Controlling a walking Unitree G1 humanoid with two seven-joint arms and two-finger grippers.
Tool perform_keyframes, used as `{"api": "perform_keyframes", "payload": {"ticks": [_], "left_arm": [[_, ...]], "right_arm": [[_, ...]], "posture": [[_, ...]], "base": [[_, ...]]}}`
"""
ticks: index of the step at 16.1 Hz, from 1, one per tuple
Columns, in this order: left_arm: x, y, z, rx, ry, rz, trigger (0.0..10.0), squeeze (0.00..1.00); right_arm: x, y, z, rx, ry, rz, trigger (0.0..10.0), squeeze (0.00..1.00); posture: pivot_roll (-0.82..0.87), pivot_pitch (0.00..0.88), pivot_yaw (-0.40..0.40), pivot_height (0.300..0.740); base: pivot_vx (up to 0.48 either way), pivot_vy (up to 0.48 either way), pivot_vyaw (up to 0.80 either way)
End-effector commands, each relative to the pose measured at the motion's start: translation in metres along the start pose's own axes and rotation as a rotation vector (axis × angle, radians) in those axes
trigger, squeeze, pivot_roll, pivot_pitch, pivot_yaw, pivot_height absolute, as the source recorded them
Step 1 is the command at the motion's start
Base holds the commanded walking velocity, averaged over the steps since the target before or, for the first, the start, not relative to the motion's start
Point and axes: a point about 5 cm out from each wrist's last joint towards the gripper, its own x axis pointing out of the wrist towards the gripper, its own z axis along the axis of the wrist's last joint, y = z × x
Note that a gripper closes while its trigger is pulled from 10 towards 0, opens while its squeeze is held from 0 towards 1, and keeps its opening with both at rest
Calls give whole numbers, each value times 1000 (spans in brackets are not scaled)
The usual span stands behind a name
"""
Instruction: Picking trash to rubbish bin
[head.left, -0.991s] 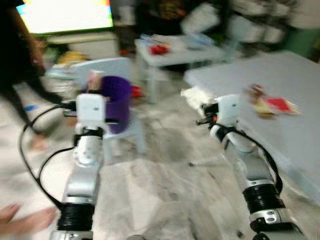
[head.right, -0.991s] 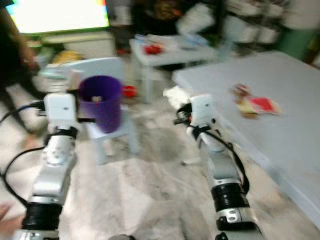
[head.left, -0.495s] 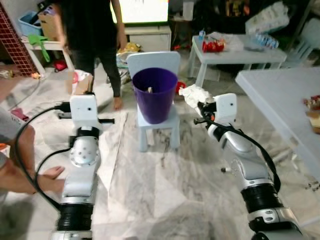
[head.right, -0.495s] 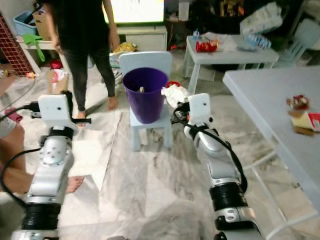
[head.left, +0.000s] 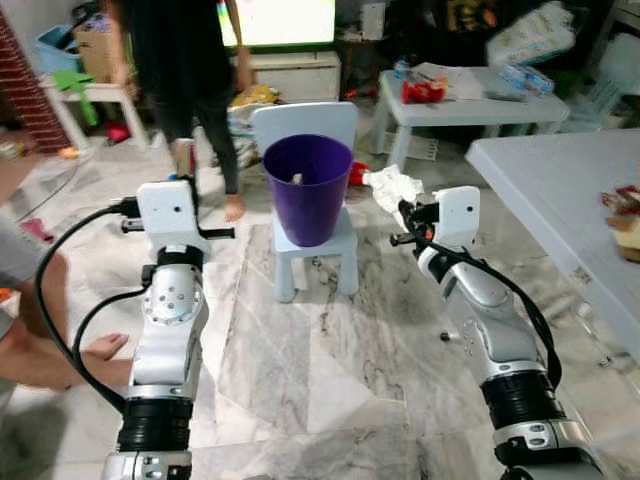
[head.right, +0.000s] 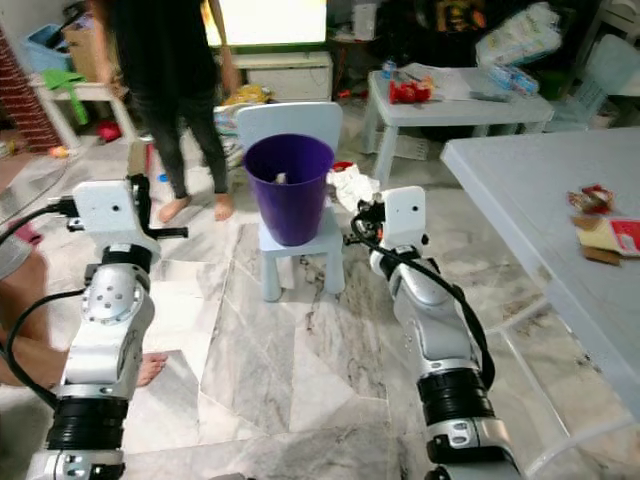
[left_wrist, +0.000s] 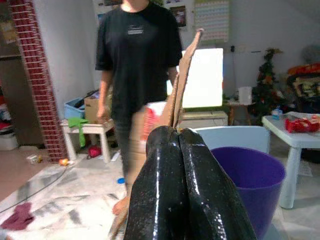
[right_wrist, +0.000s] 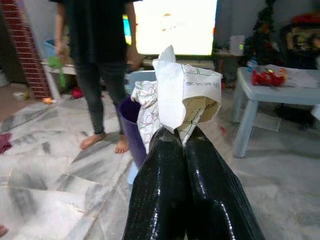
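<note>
Right gripper, seen from the head, pinches crumpled paper just right of the purple bin on a small chair. Left wrist view: left gripper clamps thin cardboard, bin beyond.

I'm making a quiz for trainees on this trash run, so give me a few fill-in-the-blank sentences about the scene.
1. The rubbish bin is coloured ____.
2. The bin stands on a small pale-blue ____.
3. The right pincer is shut on crumpled ____.
4. The left pincer grips a thin piece of ____.

Missing words: purple; chair; paper; cardboard
</note>
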Motion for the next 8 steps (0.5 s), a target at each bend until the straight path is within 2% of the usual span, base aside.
{"api": "perform_keyframes", "payload": {"ticks": [1, 3, 6, 8], "left_arm": [[3, -4, 6, -4, -17, -22, 0, 0], [-1, -2, 2, -11, -6, -12, 0, 0], [3, -2, 4, -14, -11, -19, 0, 0], [1, -1, 4, -18, -14, -20, 0, 0]], "right_arm": [[-1, -4, 7, -6, -30, -12, 0, 0], [-5, -4, 2, 1, -20, -19, 0, 0], [1, -1, 8, -8, -39, -11, 0, 0], [-1, 0, 5, -4, -35, -17, 0, 0]], "posture": [[43, 0, -27, 740], [45, 0, -27, 740], [44, 0, -24, 740], [51, 0, -23, 740]], "base": [[0, 0, -575], [0, 0, -463], [0, 0, 0], [386, 0, 0]]}}
